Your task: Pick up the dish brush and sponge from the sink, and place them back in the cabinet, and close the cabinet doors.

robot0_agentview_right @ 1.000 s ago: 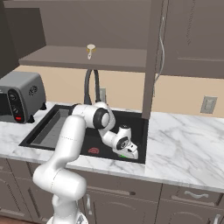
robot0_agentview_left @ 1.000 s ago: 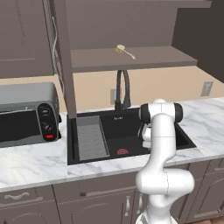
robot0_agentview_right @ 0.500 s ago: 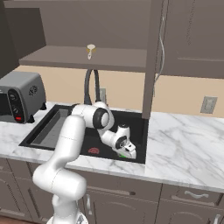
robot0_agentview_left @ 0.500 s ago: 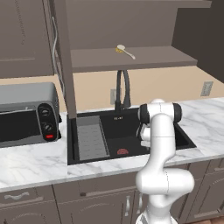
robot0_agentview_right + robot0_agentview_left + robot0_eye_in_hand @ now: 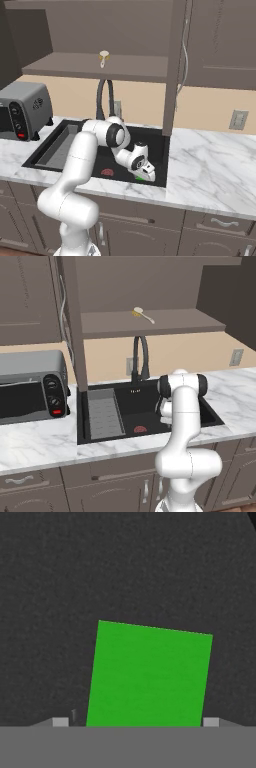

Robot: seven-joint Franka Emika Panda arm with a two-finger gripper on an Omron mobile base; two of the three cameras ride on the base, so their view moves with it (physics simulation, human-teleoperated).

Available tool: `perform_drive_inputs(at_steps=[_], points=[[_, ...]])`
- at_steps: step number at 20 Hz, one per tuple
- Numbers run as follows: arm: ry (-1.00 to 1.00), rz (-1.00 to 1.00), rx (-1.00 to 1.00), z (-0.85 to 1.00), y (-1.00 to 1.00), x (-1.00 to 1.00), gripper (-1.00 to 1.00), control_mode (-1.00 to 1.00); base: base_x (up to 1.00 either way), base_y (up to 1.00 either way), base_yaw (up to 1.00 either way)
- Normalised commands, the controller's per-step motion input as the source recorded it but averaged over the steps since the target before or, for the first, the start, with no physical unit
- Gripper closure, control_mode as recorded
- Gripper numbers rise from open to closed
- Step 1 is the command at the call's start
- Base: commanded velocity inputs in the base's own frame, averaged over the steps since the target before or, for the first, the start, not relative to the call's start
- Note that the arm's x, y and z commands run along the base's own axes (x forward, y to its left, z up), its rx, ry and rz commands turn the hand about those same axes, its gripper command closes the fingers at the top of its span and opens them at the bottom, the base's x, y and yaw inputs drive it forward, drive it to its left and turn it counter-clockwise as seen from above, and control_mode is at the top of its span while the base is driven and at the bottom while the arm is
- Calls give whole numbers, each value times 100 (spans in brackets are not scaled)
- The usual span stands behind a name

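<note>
So the arm is bent down into the sink [image 5: 150, 398] and the hand [image 5: 145, 174] sits low over the near right part of the black basin, just right of the red drain [image 5: 107, 172]. From the hand's own camera the sponge [image 5: 150, 677] lies flat on the dark sink floor, green side up and a bit skewed, right between the two fingertips [image 5: 60, 722]. The right tip is just beside the sponge's edge, but there's a visible strip of bare floor between the left tip and the sponge. So the hand is released: jaws spread wide, straddling the sponge, not clamped on it. From the right base camera you only catch a sliver of green under the hand.

The brush [image 5: 142, 314] is up on the cabinet shelf [image 5: 165, 323], lying with its cream head to the left and its thin handle pointing right and toward the near edge. It's above the black faucet [image 5: 140, 356].

The cabinet door [image 5: 73, 331] stands open, seen edge-on at the left end of the shelf, hanging over the sink's left rim.

The grey ribbed tray [image 5: 104, 413] fills the left part of the sink. A toaster oven [image 5: 30, 386] sits on the marble table [image 5: 40, 441] to the left, right beside the sink. There's a wall outlet [image 5: 236, 357] off to the right.
</note>
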Motion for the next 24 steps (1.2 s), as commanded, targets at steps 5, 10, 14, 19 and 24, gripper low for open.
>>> perform_drive_inputs(at_steps=[5,10,14,19,24], points=[[-1,0,0,-24,0,15,-100,-100,0,0,0],[0,0,0,-26,0,8,-100,-100,0,0,0],[0,0,0,-10,0,0,-100,-100,0,0,0],[0,0,0,0,0,0,-100,-100,0,0,0],[0,0,0,0,0,0,-100,-100,0,0,0]])
